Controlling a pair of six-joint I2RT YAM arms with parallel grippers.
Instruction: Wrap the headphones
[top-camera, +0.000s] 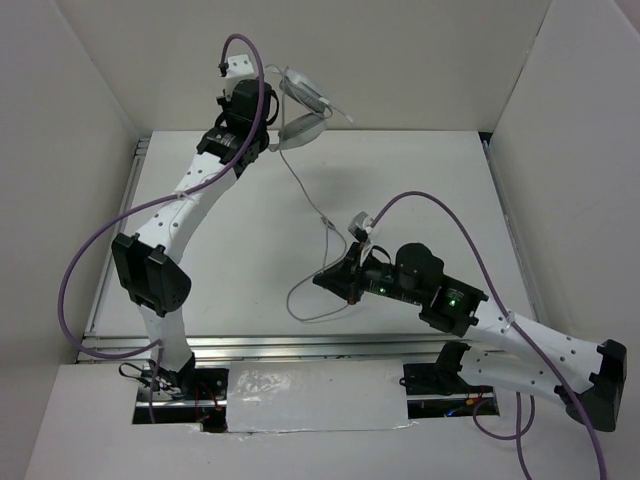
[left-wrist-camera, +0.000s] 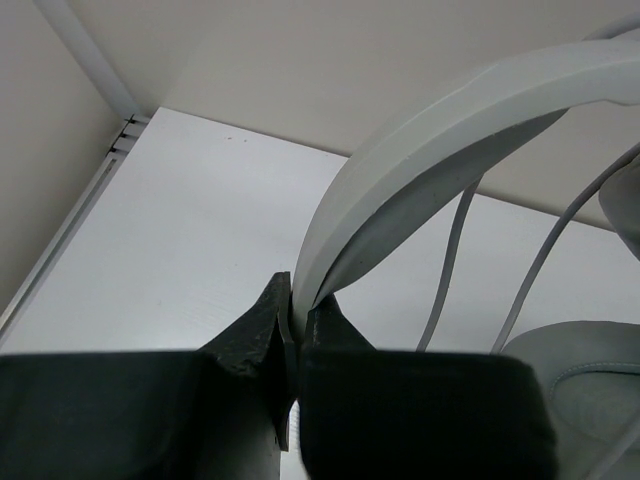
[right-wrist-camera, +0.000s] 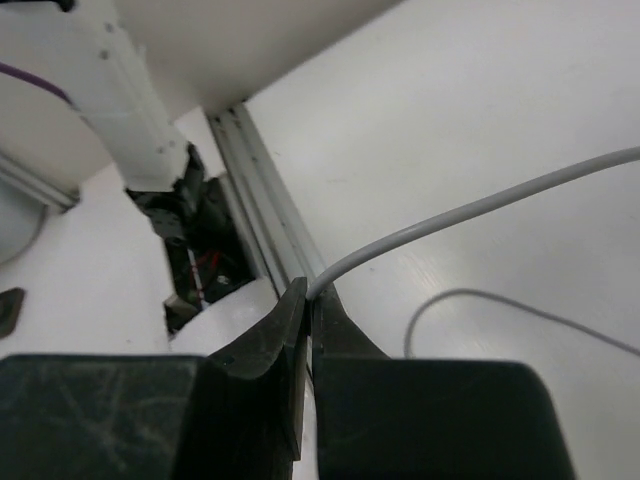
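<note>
**Both ends clamped**

We have the left gripper (left-wrist-camera: 296, 325) pinched shut on the headband (left-wrist-camera: 430, 140) of the headphones (top-camera: 303, 105), held aloft by the far wall (top-camera: 400, 60). The right gripper (right-wrist-camera: 309, 300) is closed on the cable (right-wrist-camera: 480, 205) near centre, with slack looped on the table (top-camera: 430, 190). A purple arm cable (top-camera: 240, 38) arcs just left of the headset.

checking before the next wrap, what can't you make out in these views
- top view: the cable's plug end; the thin line vanishes under the right fingers.
- left wrist: the ear cup, cut off by the right edge.
- right wrist: the headphones, out of frame; cable exits the right edge.
</note>
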